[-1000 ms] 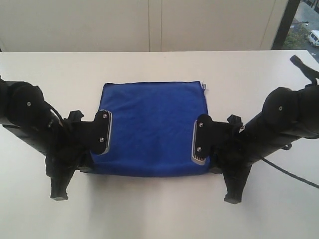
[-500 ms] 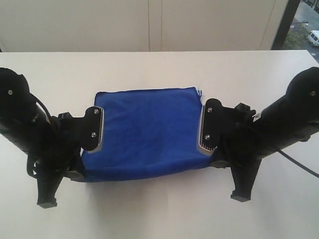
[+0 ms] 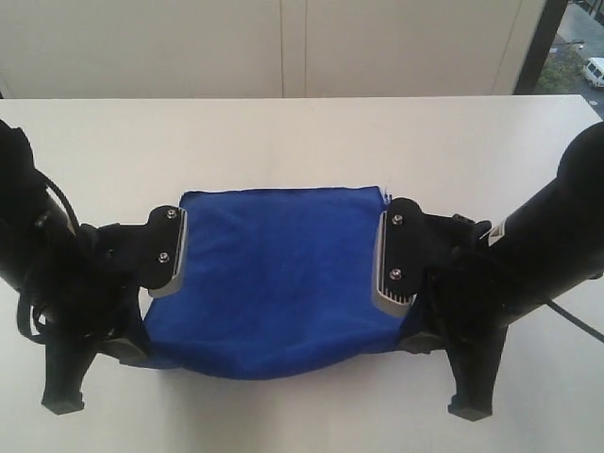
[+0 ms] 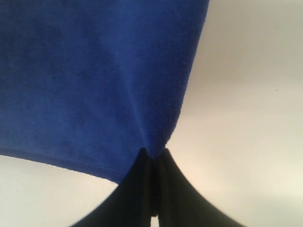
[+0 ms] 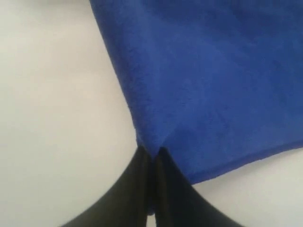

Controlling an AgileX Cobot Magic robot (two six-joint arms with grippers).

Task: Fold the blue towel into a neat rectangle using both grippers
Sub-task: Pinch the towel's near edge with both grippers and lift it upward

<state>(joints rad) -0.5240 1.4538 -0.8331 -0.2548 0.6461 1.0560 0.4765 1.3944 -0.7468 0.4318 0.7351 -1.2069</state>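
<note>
The blue towel [image 3: 274, 274] lies in the middle of the white desk [image 3: 283, 132]. Its far edge rests flat on the surface, and the small white tag [image 3: 385, 177] sits at the far right corner. Its near edge hangs clear of the desk and sags in a shallow curve between the two arms. Each near corner is pinched: the left claw [image 4: 152, 153] is clenched on the left one and the right claw [image 5: 150, 151] on the right one.

As I read it, a fold is under way but not finished. The grasp on both corners is made and the near half is raised. The near edge has yet to be carried over onto the far edge, laid down square and let go. The cloth looks closer to square than long, so it may be doubled already. The layers cannot be counted from here, and a further fold may be needed.

The exterior view gives the whole outline: the far edge on the desk, the sag and the tag. The claw tips are in sight there, but the pinch itself is hidden. The wrist views supply that. Each shows narrow black jaws closed tight on the cloth's corner, with a faint crease running out from the pinch and pale desk beyond the hem. Neither wrist view shows the far edge or the other arm.
</note>
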